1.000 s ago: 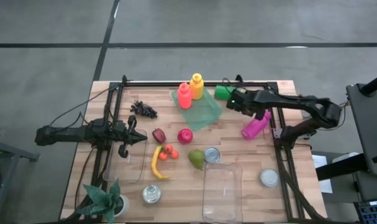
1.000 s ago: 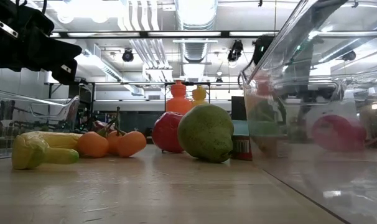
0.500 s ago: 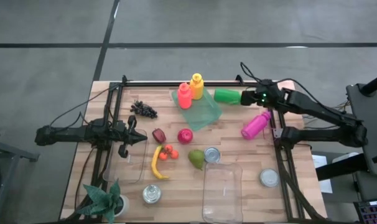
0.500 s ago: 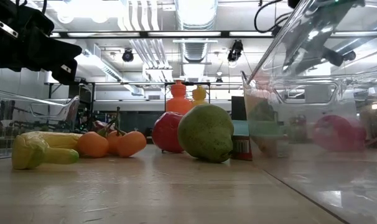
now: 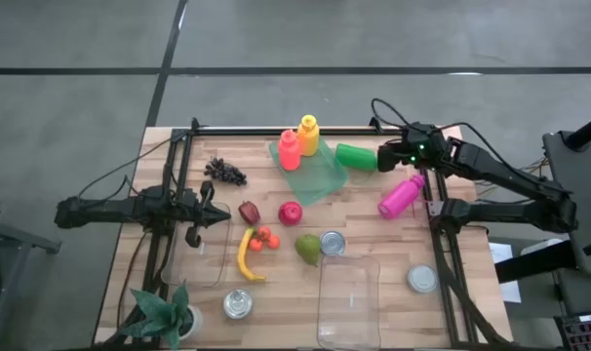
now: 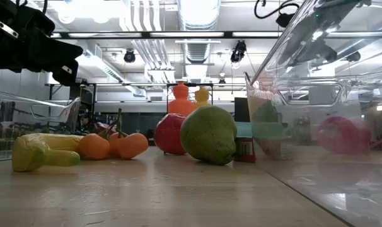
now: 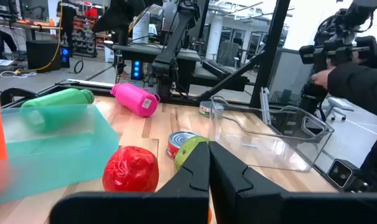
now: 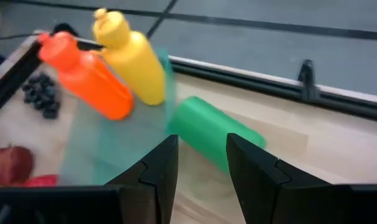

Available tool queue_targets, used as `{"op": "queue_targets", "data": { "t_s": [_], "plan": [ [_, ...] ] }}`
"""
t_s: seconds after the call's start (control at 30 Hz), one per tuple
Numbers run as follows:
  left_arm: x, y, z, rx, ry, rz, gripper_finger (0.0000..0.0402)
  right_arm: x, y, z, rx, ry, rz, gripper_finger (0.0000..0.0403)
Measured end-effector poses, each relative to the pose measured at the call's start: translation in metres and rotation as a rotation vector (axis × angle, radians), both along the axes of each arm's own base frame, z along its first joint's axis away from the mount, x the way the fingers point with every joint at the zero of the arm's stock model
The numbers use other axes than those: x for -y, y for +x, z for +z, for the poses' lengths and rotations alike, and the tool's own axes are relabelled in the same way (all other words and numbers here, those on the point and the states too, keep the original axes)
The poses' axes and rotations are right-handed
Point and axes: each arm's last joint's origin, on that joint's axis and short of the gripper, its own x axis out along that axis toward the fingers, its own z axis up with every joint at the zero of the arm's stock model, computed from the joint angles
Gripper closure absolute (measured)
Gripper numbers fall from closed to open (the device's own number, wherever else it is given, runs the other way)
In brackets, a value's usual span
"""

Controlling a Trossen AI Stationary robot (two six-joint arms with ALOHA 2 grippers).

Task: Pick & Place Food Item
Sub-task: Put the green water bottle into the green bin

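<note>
The food lies mid-table: dark grapes [image 5: 224, 172], a red apple [image 5: 290, 213], a dark red fruit [image 5: 249, 212], a yellow banana [image 5: 245, 255], small orange tomatoes [image 5: 264, 238] and a green pear [image 5: 307, 250]. My right gripper [image 5: 391, 156] is open near the far right corner. In the right wrist view it [image 8: 201, 149] points at a green bottle [image 8: 213, 132] lying on its side just past the fingertips, without touching it. My left gripper [image 5: 217, 216] hovers shut at the table's left, above a clear tray. Its wrist view [image 7: 209, 152] looks toward the apple [image 7: 131, 169].
Orange bottle [image 5: 289, 149] and yellow bottle [image 5: 308, 135] stand at the far edge by a teal container [image 5: 315, 174]. A pink bottle [image 5: 401, 197] lies right. A can [image 5: 332, 243], clear tubs [image 5: 349, 300] [image 5: 193, 258], two round tins [image 5: 238, 304] [image 5: 422, 279] and a plant [image 5: 169, 312] fill the near half.
My right gripper has risen higher above the table, away from the green bottle, as the arm stretched out along that side. The bottle, partly hidden under the gripper before, now shows full length on its side. The left arm kept still.
</note>
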Motion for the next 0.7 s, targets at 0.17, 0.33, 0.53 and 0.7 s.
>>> {"op": "queue_targets", "data": {
  "t_s": [0.17,0.33,0.53,0.7],
  "plan": [
    [0.000,0.000,0.000,0.001,0.000,0.000,0.0401,0.001,0.001,-0.011,-0.166,-0.005,0.071,0.0268],
    [0.000,0.000,0.000,0.001,0.000,0.000,0.0401,0.001,0.003,-0.018,-0.226,0.030,0.077,0.0268],
    [0.000,0.000,0.000,0.000,0.000,0.000,0.0401,0.004,0.002,-0.019,-0.236,0.030,0.063,0.0266],
    [0.000,0.000,0.000,0.000,0.000,0.000,0.0401,0.008,-0.001,-0.018,-0.208,0.055,0.029,0.0225]
  ]
}}
